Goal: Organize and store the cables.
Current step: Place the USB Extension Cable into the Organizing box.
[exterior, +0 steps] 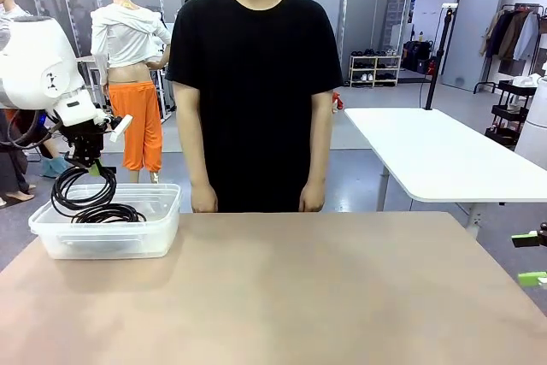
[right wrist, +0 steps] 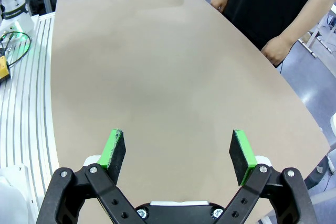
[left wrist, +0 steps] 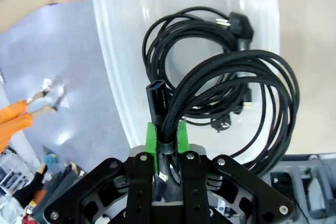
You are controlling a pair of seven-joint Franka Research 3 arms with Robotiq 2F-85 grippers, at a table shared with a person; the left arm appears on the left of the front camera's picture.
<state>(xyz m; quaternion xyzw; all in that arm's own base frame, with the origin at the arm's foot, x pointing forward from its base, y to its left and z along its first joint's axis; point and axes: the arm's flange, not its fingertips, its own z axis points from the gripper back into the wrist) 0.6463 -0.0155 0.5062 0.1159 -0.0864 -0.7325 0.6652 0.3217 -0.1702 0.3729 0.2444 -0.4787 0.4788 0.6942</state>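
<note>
Your bench (exterior: 299,288) is a plain tan top with a clear plastic bin (exterior: 107,232) at its far left corner. A braided black cable coil (left wrist: 236,93) hangs over that bin, pinched in the left gripper (left wrist: 167,135), jaws narrow around its strands. Another coiled cable (left wrist: 194,35) lies inside the bin. Your right gripper (right wrist: 177,150) hovers over bare bench, jaws wide. The person (exterior: 256,83) stands behind.

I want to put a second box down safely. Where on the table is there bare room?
The table is bare from the clear bin at its far left corner across to the right edge. It is crowded only at the bin, where the left pincer holds a cable coil above another coil.
</note>
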